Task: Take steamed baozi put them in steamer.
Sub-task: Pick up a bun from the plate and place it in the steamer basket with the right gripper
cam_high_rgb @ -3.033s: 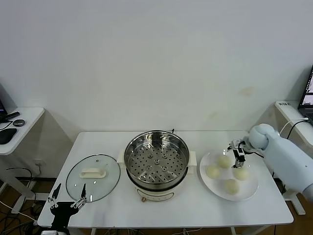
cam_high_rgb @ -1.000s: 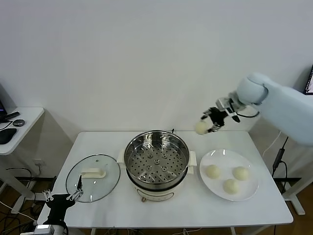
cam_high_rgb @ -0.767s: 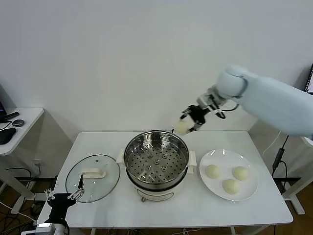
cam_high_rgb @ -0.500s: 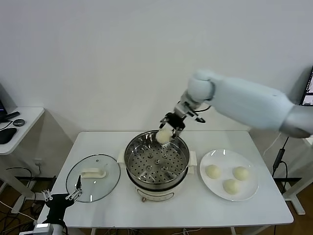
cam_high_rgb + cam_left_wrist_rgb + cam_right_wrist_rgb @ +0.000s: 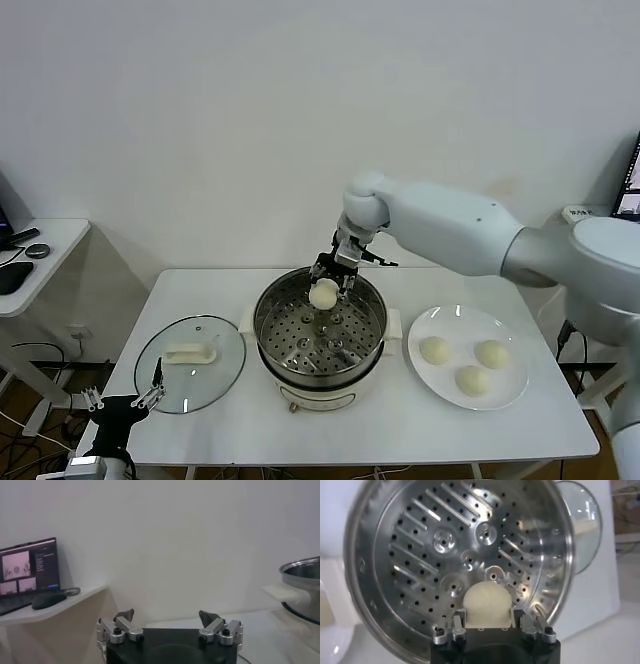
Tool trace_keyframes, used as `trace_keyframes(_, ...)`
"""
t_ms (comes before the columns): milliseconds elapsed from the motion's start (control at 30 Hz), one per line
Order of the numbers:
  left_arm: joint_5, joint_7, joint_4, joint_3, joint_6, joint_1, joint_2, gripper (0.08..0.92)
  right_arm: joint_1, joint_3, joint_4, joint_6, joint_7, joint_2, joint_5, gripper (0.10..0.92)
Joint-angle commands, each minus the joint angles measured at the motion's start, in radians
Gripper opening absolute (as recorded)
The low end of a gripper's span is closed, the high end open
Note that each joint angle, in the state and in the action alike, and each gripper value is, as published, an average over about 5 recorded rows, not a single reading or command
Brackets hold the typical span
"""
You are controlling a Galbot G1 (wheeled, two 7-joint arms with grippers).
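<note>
White counter [image 5: 520, 430]: our right gripper [image 5: 326, 284] jaws clamp a baozi [image 5: 323, 294] above the steamer [image 5: 320, 325]; next we'd lower and release. Left gripper [image 5: 170, 630] jaws spread.

The right arm reached in from the right, elbow high, wrist bent downward. The right gripper [image 5: 326, 279] pointed down, its fingers [image 5: 459, 621] closed on a bun. The left gripper [image 5: 118, 403] hung low, fingers spread.
</note>
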Motion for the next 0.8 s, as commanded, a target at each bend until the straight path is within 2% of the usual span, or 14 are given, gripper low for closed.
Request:
trace_keyframes(33, -0.001, 0.000, 0.002, -0.002, 0.000, 0.000, 0.000, 0.823, -0.065, 0.046, -0.115, 0.129, 0.045, 0.069, -0.214, 0.560)
trace_keyframes(233, -0.001, -0.002, 0.005, -0.006, -0.003, -0.001, 0.000, 0.823, -0.088, 0.068, -0.140, 0.143, 0.064, 0.085, -0.246, 0.583)
trace_keyframes(467, -0.002, 0.000, -0.002, -0.015, -0.001, 0.000, 0.002, 0.823, -0.077, 0.065, -0.115, 0.133, 0.072, 0.074, -0.198, 0.762)
trace_keyframes(533, -0.002, 0.003, -0.005, -0.016, 0.000, 0.001, 0.003, 0.823, -0.046, 0.055, -0.067, 0.088, 0.055, 0.049, -0.130, 0.802)
trace_keyframes(667, -0.002, 0.004, -0.015, -0.014, 0.007, -0.003, 0.004, 0.823, 0.044, 0.017, 0.086, -0.052, 0.015, -0.041, 0.037, 0.821)
trace_keyframes(800, -0.033, -0.017, -0.038, -0.012, 0.055, -0.007, 0.010, 0.823, 0.168, -0.055, 0.293, -0.307, -0.010, -0.195, 0.233, 0.823)
